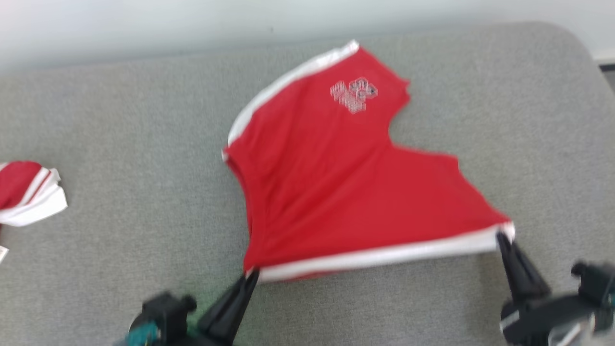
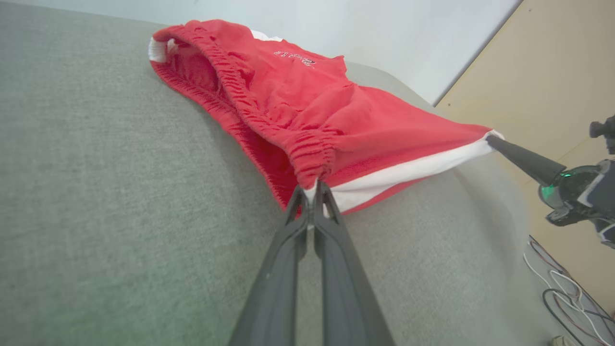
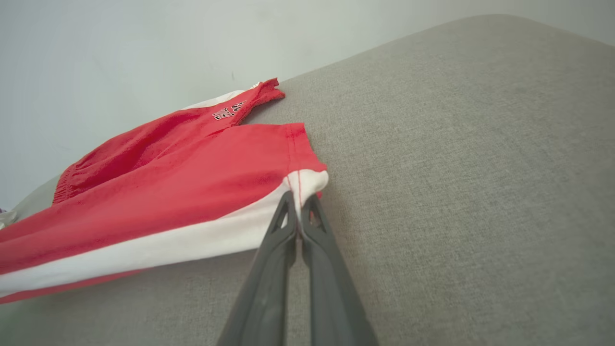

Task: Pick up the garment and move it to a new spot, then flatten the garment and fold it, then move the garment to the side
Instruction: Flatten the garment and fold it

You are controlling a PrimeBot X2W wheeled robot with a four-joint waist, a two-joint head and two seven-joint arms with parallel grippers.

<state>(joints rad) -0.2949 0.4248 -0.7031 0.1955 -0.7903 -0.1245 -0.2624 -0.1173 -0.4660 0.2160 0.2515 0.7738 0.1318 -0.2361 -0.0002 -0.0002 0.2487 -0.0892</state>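
Grey fabric cushion [image 1: 120, 144] spreads beneath both arms. Left gripper [image 2: 313, 190] is pinched shut on the waistband corner of the red cloth shorts with white side stripes [image 1: 336, 182]; right gripper [image 3: 298, 204] clamps the white hem corner. The near edge stretches taut between them, the rest lying on the cushion. The pale printed logo [image 1: 354, 94] blurs unreadably. A red-and-white cloth [image 1: 26, 197] at left is cut off.

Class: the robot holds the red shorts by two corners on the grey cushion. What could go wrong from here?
1. The left gripper and right gripper each pinch just a corner of the red shorts, at the white stripe; a tug may slip one free.
2. The waistband gapes open, so flattening now might trap creases.
3. Moving left could reach the other red-and-white garment.
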